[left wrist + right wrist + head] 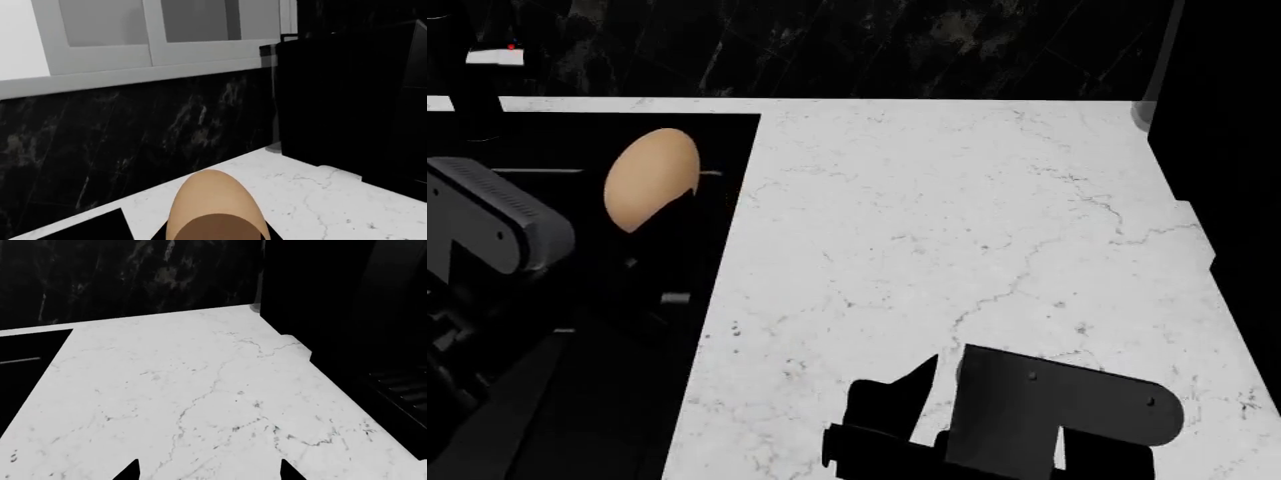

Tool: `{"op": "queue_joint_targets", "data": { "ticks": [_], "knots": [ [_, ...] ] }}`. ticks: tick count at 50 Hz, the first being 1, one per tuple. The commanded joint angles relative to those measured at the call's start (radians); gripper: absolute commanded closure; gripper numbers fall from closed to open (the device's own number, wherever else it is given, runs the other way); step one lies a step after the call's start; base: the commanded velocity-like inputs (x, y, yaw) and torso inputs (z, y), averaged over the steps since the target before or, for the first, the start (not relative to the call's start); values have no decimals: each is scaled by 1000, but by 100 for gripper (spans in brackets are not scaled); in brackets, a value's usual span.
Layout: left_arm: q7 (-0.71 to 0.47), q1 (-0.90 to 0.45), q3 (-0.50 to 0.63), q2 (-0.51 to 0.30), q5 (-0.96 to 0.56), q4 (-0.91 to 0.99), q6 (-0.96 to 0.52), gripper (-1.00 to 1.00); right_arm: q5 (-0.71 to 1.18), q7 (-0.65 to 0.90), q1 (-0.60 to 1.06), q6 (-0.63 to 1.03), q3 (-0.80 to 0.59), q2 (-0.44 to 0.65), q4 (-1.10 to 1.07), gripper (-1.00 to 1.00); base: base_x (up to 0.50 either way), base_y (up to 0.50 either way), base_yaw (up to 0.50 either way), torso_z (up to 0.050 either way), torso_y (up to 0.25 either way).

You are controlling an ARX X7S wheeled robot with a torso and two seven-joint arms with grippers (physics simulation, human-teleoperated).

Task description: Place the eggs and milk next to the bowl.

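Observation:
A tan-brown egg (650, 178) hangs above the black inset surface (587, 400) at the left of the counter, and my left gripper (217, 236) is shut on it. In the left wrist view this egg (212, 200) fills the space between the jaws. Low over the white marble counter (961, 220), my right gripper (209, 474) is open, and its two dark fingertips (129, 473) stand wide apart with nothing between them. The head view shows the right gripper (924, 405) at the near edge. The other egg, the milk and the bowl are out of view.
A black marble backsplash (868, 45) runs along the back of the counter. A tall black appliance (353, 100) stands at the counter's right end. White wall cabinets (153, 35) hang above the backsplash.

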Motion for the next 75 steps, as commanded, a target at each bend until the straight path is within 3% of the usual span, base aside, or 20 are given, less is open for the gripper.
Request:
{"op": "queue_joint_targets", "data": {
  "ticks": [1, 75],
  "knots": [
    [15, 2, -26, 21, -10, -8, -5, 100, -5, -11, -21, -41, -13, 0, 33, -100, 0, 0, 0, 0, 0],
    [17, 5, -6, 18, -11, -41, 25, 100, -61, -28, -146, -281, -129, 82, 179, -100, 0, 0, 0, 0, 0]
  ]
}}
